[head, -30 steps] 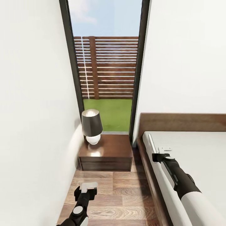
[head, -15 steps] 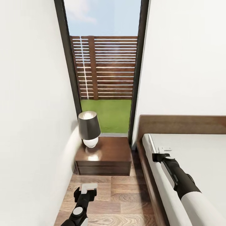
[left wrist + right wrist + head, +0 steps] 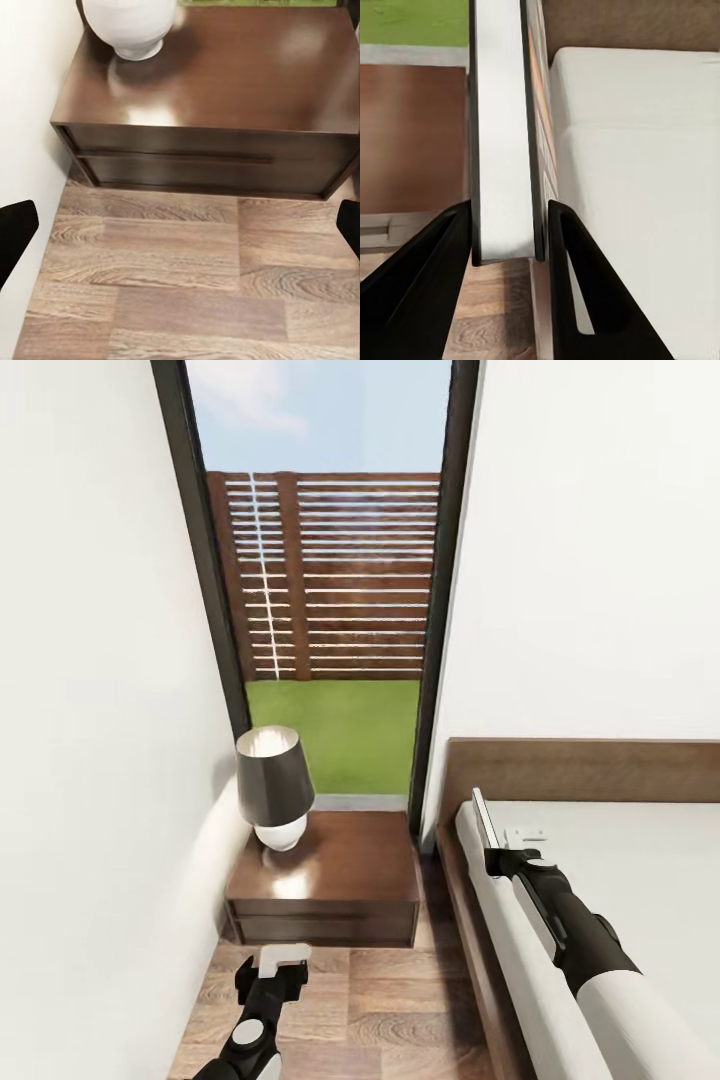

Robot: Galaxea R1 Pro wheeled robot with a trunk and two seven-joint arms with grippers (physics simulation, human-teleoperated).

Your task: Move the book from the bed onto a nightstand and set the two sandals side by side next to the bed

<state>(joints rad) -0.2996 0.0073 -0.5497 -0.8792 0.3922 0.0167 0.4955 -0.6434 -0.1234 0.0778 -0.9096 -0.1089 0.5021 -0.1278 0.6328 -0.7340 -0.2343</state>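
- low in the head frame, left of centre, we are holding our left gripper [image 3: 279, 960] over the wood-plank floor [image 3: 380, 1010]; in the left wrist frame its dark fingertips [image 3: 15, 232] are sitting at the two side edges, jaws spread wide with nothing between them.
- at the lower right of the head frame, our right gripper [image 3: 505, 850] is pinching the book [image 3: 483, 818] on edge, over the near edge of the bed [image 3: 620, 840]; in the right wrist frame the book [image 3: 506, 135] is standing upright between both fingers, white page edge facing us.
- further off, at centre left, the nightstand [image 3: 330, 880] is standing against the wall, just left of the bed, with a lamp [image 3: 272, 790] on its top.
- beyond it, a tall black-framed window [image 3: 330, 580] is showing grass and a slatted fence.
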